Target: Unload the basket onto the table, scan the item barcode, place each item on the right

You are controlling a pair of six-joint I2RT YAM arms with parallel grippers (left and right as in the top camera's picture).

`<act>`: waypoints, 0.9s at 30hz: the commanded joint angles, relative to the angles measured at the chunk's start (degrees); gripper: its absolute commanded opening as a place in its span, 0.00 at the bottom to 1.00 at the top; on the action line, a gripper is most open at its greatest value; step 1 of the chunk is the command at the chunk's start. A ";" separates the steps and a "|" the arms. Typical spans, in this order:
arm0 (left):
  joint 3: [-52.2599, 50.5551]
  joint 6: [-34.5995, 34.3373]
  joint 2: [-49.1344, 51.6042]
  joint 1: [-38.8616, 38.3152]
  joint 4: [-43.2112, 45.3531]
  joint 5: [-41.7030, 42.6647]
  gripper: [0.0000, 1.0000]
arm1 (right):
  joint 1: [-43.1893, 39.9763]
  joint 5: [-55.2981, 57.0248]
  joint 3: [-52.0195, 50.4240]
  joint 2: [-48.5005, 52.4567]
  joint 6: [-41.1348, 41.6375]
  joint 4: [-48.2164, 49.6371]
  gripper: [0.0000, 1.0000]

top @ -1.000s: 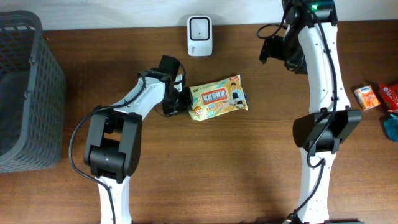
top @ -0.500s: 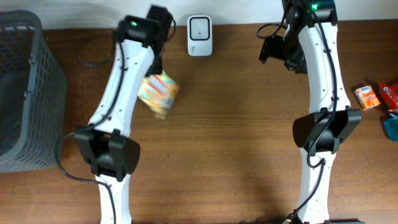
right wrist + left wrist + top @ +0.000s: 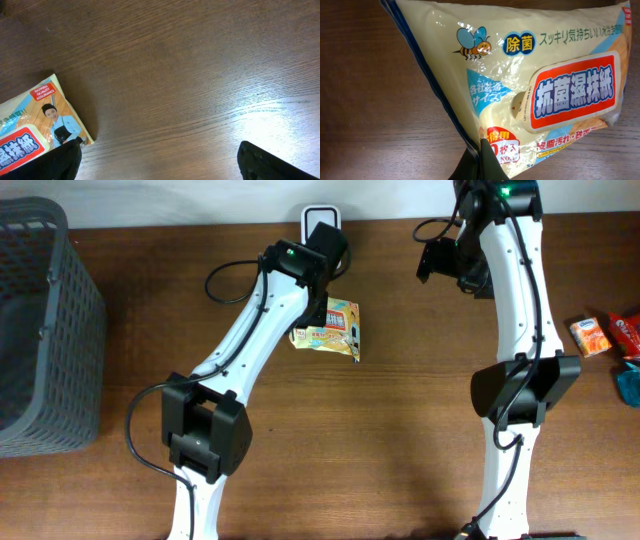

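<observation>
Here, yellow wet-wipe pack (image 3: 530, 95) (bee logo, red label), left fingers (image 3: 483, 162) pinching it, right fingers (image 3: 265, 162) apart.

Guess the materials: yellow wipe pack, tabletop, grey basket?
Yellow printed wet-wipe pack: thin plastic film, glossy; it crinkles and throws glare spots in the left wrist view.
Brown table: wood or wood-look laminate, semi-matte; grain lines run across it, with a soft sheen patch in the right wrist view.
Dark grey lattice basket: likely moulded plastic, matte; regular grid openings.
</observation>
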 commanded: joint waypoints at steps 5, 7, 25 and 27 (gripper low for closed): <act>0.55 -0.52 -0.44 3.50 -5.33 -13.22 0.00 | -0.33 0.92 0.48 -0.24 0.20 -0.15 0.99; 3.45 -0.52 -0.44 5.01 -10.03 -25.51 0.00 | -0.33 0.94 0.48 -0.24 0.20 -0.15 0.99; 4.55 1.33 -0.42 12.46 -8.70 -32.48 0.00 | -0.33 0.94 0.48 -0.24 0.20 -0.15 0.99; 3.54 1.33 -0.39 10.23 -8.66 -18.36 0.00 | -0.33 0.94 0.48 -0.24 0.20 -0.15 0.99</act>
